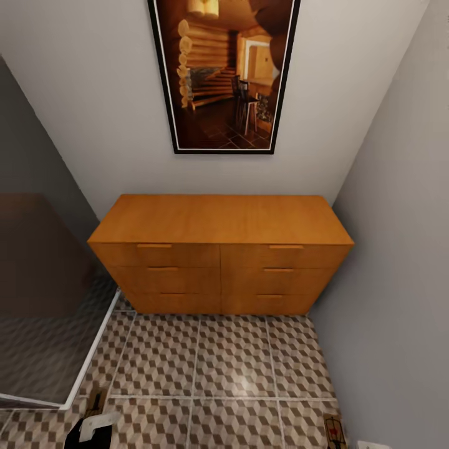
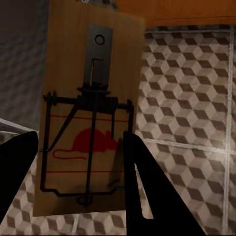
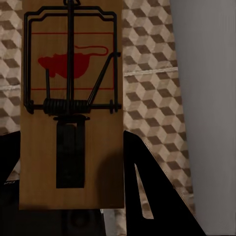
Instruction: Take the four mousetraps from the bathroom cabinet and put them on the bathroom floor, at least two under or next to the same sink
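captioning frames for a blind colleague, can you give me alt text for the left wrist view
A wooden mousetrap, printed with a red mouse and fitted with a dark wire spring bar, is held between the two black fingers of the left gripper. Behind it lies the bathroom floor with its brown, beige and grey cube tiles, and an orange-brown cabinet edge.

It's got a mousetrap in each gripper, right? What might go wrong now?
Yes, each gripper seems to hold one by its edges.

1. The left gripper pinches the left mousetrap only at its lower edges; it might slip and drop onto the bathroom floor.

2. The right mousetrap hangs close to the grey wall, so a swing could knock it loose from the right gripper.

3. No sink shows near the cabinet, so setting them down here may miss the goal.
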You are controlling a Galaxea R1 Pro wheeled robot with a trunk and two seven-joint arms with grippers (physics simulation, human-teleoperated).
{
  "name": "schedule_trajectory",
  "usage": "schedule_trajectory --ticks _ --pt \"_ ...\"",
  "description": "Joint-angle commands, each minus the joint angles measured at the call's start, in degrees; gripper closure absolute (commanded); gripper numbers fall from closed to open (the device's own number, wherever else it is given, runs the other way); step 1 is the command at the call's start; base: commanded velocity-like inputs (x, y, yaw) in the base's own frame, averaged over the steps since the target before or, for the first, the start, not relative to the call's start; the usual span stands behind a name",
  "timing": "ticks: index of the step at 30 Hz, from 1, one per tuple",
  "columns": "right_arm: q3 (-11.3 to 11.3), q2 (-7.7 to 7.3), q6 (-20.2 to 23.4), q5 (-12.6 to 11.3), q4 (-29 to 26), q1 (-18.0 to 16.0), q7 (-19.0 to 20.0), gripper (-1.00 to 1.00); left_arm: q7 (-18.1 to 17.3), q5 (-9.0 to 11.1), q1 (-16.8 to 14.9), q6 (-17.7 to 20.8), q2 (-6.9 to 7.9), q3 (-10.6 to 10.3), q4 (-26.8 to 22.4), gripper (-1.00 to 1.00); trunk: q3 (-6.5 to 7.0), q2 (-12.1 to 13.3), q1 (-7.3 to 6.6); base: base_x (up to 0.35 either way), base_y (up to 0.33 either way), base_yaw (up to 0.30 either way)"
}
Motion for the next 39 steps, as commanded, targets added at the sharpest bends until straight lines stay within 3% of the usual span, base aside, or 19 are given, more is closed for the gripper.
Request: schedule_trajectory --ticks 1,20,39 --pt "0.4 -0.09 -0.3 -0.8 0.0 0.0 -0.2 1.00 0.6 0.1 0.0 -0.1 0.04 -0.5 -0.1 1.00 -0.09 -0.1 -0.01 -0.316 0.090 0.054" --pt "0.4 -0.09 -0.3 -0.8 0.0 0.0 -0.2 1.00 0.6 0.1 0.0 -0.1 0.04 -0.5 -0.1 1.00 0.20 -0.1 -0.01 -0.254 0.031 0.243" --pt "0.4 -0.09 -0.3 -0.8 1.1 0.0 -0.2 1.00 0.7 0.1 0.0 -0.1 0.04 -0.5 -0.1 1.00 0.42 -0.1 -0.01 -0.124 0.061 0.279"
